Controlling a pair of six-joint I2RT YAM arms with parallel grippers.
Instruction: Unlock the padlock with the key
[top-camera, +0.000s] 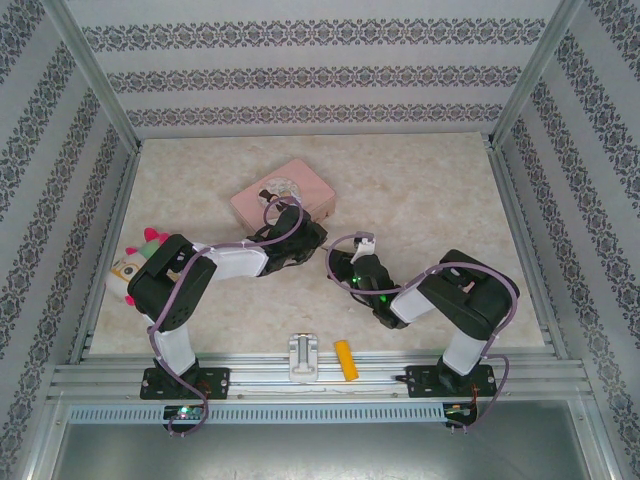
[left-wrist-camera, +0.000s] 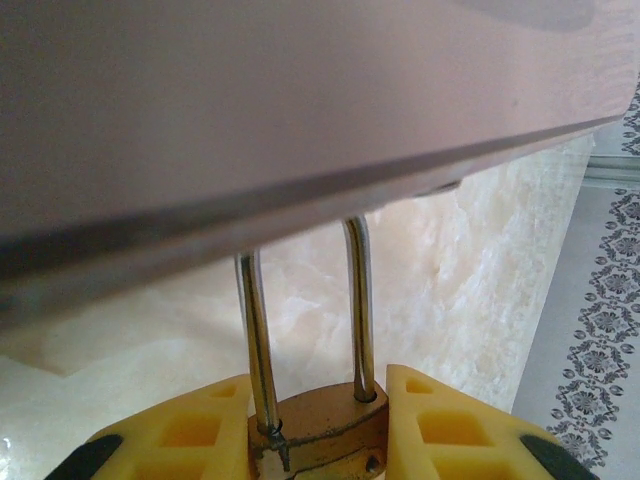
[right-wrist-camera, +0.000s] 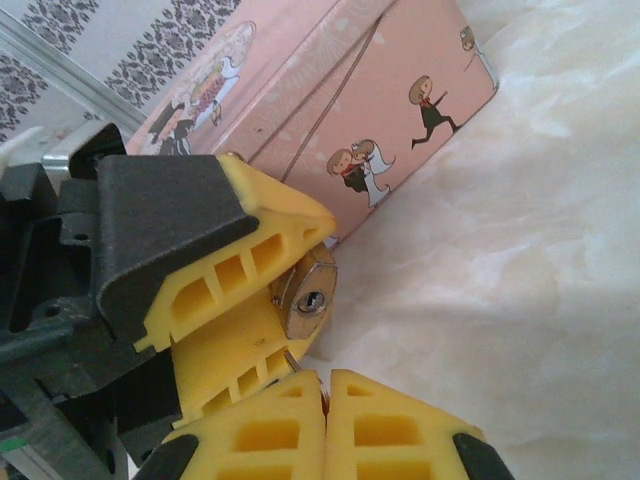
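Padlock (left-wrist-camera: 325, 428) pinched btw L fingers (left-wrist-camera: 450, 430); R fingers (right-wrist-camera: 342, 405) pressed together just beside it.

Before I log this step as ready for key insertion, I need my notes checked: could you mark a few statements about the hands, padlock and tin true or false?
1. The left hand grips the padlock by its body. True.
2. The right hand stands wide open. False: its fingers are pressed together, and a thin sliver, apparently the key, pokes out of them.
3. The keyhole faces the right hand. True.
4. The key sits inside the keyhole. False: the slot looks empty.
5. The pink tin lies at the near edge beside the yellow block. False: it lies farther back, just beyond the left hand.
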